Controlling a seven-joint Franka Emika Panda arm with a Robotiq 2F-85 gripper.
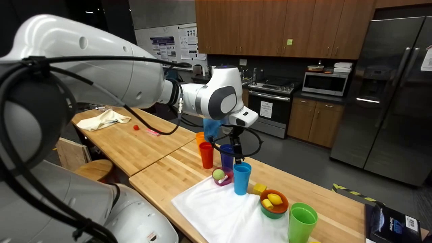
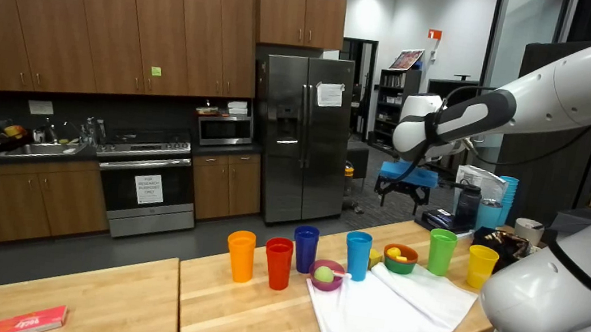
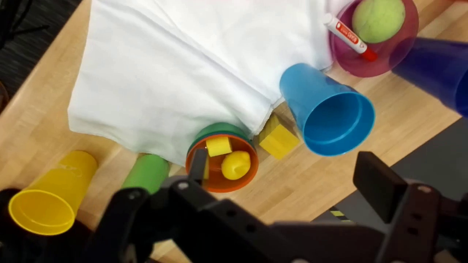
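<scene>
My gripper (image 3: 285, 175) stands open above the table with nothing between its fingers; in an exterior view the gripper (image 2: 399, 199) hangs well clear of the cups. Seen from the wrist, one finger overlaps the edge of an orange bowl (image 3: 217, 184), nested in a green one. Inside it lie a lemon (image 3: 236, 165) and a yellow cylinder-like piece (image 3: 218, 146); another yellow bit is partly hidden by the finger. A yellow block (image 3: 279, 141) sits beside the bowl, near an upright light blue cup (image 3: 303, 91). A purple bowl (image 3: 384, 67) holds a green ball (image 3: 378, 20) and a red-capped marker (image 3: 350, 36).
A white cloth (image 2: 383, 320) covers part of the table. Around it stand dark blue (image 2: 305, 250), red (image 2: 277, 266), orange (image 2: 240, 259), green (image 2: 440, 253) and yellow cups (image 2: 481, 267). A black box (image 1: 393, 224) lies at the table's end.
</scene>
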